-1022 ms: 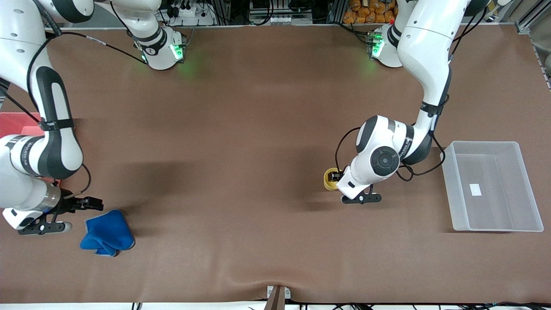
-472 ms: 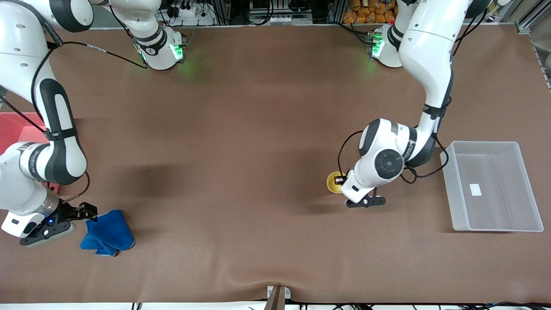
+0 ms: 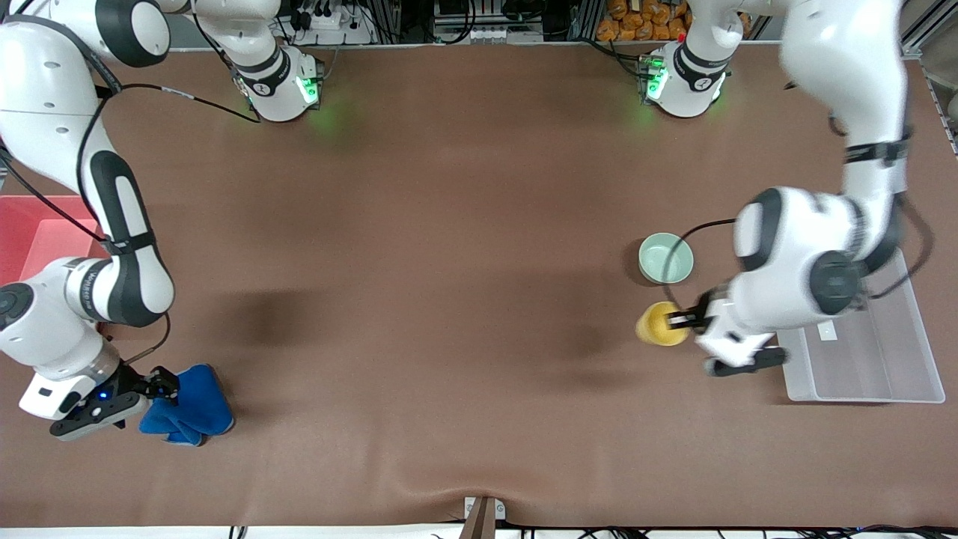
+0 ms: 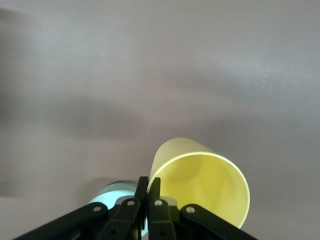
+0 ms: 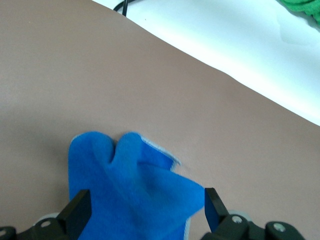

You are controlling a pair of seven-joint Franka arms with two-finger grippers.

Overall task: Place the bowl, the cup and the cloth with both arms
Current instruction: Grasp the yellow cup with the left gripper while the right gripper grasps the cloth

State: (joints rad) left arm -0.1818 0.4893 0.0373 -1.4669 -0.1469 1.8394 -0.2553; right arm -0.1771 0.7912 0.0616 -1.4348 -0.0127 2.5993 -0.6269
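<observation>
Front view shows my left gripper (image 3: 679,320) clamped on the rim of the yellow cup (image 3: 660,323), which hangs tilted in the air over the brown surface (image 3: 449,284), beside the clear plastic bin (image 3: 883,359) at the left arm's end. In the left wrist view my fingers (image 4: 150,186) are closed together on the cup's (image 4: 200,187) wall, its open mouth turned toward the camera. The mint-green bowl (image 3: 665,258) sits upright on the surface, apart from the cup and farther from the front camera. My right gripper (image 3: 161,385) is above the royal-blue cloth (image 3: 187,406), which lies crumpled on the surface at the right arm's end, near the front edge. In the right wrist view my fingers (image 5: 79,212) stand apart, one on each side of the cloth (image 5: 132,195), not yet closed on it. A red bin (image 3: 37,232) sits at the surface's edge by the right arm.
</observation>
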